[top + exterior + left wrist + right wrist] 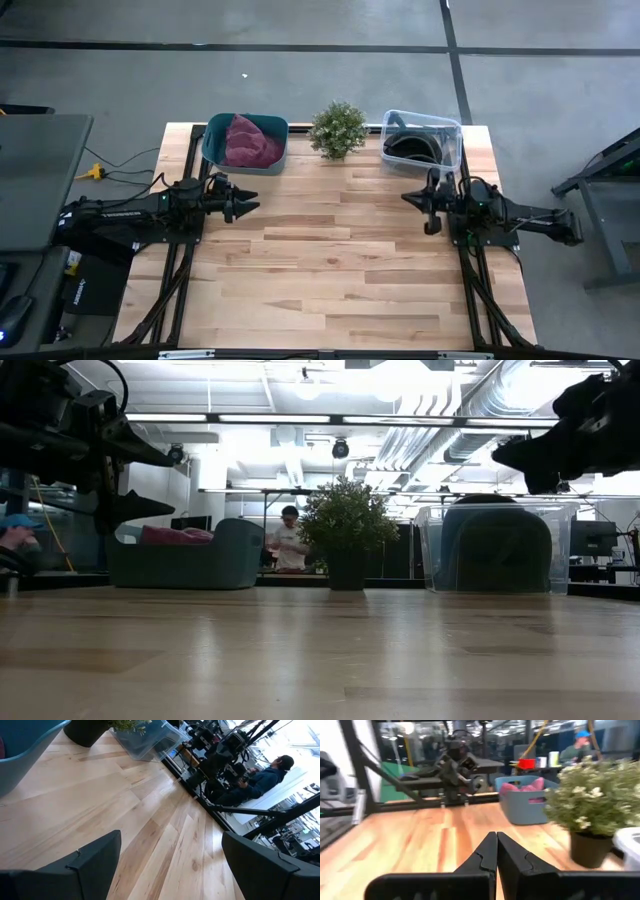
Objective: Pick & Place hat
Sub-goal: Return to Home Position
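Wide pale wooden surface (340, 250), planks running across, grey floor (300, 80) all round it. From above, that is the whole picture. Drop to table height and the room opens up: strip lights and ducting overhead, desks at the back, a person (290, 540) standing behind the plant. The left wrist camera finds someone else, seated in a dark top (265, 775), beyond the far edge.

Along the back edge stand three things in a row. The blue bin (212, 145) is at the left, the clear bin (450, 135) at the right, and the small potted plant (337, 128) between them, apart from both.

Now the caps. The dark red cap (252, 142) lies crumpled inside the blue bin, filling most of it when seen from above. From the low camera only its top peeks over the rim. The black cap (412, 148) sits inside the clear bin, and the low view shows it as a dark dome through the wall, something the overhead view cannot give.

The left pincer (252, 199) hangs above the surface in front of the blue bin, fingers spread wide, nothing between them. The right pincer (496, 836) hangs in front of the clear bin, fingers pressed together and empty — both well off the wood.
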`<state>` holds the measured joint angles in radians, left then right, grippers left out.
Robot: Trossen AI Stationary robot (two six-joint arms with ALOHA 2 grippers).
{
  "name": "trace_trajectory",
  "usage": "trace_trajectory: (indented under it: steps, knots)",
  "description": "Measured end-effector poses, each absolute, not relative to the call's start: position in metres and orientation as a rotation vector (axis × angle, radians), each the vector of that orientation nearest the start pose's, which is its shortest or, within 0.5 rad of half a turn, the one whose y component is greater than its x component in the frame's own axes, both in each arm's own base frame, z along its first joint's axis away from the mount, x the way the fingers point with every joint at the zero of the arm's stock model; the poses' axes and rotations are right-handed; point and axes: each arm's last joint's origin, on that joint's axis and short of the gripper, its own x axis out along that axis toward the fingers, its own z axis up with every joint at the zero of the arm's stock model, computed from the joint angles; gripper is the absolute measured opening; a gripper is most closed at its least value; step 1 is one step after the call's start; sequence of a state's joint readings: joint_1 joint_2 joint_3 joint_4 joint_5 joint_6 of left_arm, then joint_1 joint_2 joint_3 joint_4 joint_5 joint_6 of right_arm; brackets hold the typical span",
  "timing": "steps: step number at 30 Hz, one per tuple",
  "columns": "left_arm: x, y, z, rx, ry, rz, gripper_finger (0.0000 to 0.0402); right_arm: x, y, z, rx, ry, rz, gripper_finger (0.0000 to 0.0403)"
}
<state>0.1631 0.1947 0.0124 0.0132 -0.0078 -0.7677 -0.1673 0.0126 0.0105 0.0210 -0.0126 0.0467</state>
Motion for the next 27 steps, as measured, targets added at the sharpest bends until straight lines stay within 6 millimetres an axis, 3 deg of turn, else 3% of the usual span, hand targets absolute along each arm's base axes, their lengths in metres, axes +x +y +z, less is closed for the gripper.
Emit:
trace_trajectory:
  steps: [27]
  knots:
    - [0.1067,0.0178,0.1529,-0.777,0.095,0.227,0.0337,0.0990,-0.0132,0.1661,0.079,0.007,-0.090,0.0000]
